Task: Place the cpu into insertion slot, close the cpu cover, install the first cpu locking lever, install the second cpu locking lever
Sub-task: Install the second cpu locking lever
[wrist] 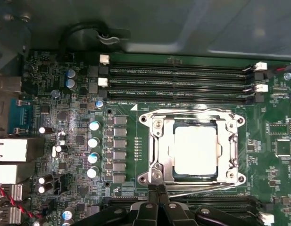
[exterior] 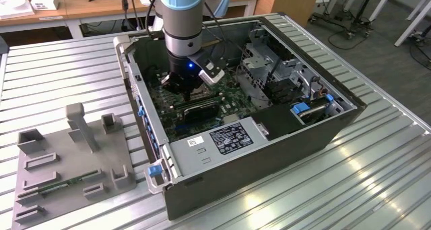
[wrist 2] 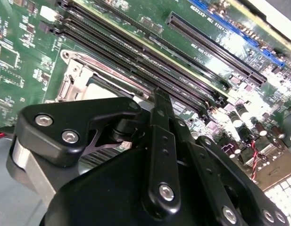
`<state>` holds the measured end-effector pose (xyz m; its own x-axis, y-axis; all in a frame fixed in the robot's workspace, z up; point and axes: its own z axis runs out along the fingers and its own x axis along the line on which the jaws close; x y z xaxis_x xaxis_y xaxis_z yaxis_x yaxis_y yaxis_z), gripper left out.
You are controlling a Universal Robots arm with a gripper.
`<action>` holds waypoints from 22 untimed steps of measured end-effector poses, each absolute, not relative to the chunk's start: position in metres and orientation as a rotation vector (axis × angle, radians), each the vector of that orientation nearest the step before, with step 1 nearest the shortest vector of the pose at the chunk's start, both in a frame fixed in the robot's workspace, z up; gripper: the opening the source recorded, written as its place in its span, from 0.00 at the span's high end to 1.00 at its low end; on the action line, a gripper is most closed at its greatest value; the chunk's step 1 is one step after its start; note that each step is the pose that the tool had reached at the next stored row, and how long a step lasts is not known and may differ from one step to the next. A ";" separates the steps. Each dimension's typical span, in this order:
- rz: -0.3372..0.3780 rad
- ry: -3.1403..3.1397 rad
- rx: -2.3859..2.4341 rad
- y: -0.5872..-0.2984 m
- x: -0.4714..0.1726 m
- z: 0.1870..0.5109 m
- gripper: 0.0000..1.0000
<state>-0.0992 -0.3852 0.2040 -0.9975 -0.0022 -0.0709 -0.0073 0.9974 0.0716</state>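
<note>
In the first wrist view the cpu (wrist: 195, 150) lies flat in the insertion slot (wrist: 194, 124) on the green board. The silver cpu cover (wrist: 159, 153) is down around it, and the chip's pale top shows through the window. One thin wire lever (wrist: 192, 112) runs along the socket's side by the memory slots; a second lever (wrist: 206, 187) runs along the opposite side. My gripper (wrist: 157, 189) is shut, its black fingertips pressed together at the end of that second lever. In the second wrist view the gripper (wrist 2: 160, 101) stands just beside the cover (wrist 2: 72, 77). The exterior view shows the gripper (exterior: 183, 89) low inside the case.
The open computer case (exterior: 269, 154) lies on a slatted metal table. Long memory slots (wrist: 178, 80) flank the socket, and a drive cage (exterior: 266, 68) fills the exterior view's right. A black block (exterior: 199, 109) sits near the gripper. A grey fixture tray (exterior: 67, 159) rests at the exterior view's left.
</note>
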 end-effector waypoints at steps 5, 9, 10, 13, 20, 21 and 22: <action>0.111 3.069 -0.007 -0.385 -0.102 0.202 0.89; 0.115 3.068 -0.007 -0.385 -0.102 0.202 0.89; 0.123 3.066 -0.007 -0.385 -0.102 0.202 0.89; 0.139 3.064 -0.006 -0.385 -0.102 0.202 0.89; 0.147 3.056 -0.007 -0.385 -0.104 0.201 0.89; 0.150 3.053 -0.007 -0.385 -0.105 0.201 0.89; 0.155 3.050 -0.007 -0.385 -0.105 0.200 0.89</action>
<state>-0.1048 -0.3849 0.2003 -0.9961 0.0002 -0.0878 -0.0087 0.9948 0.1011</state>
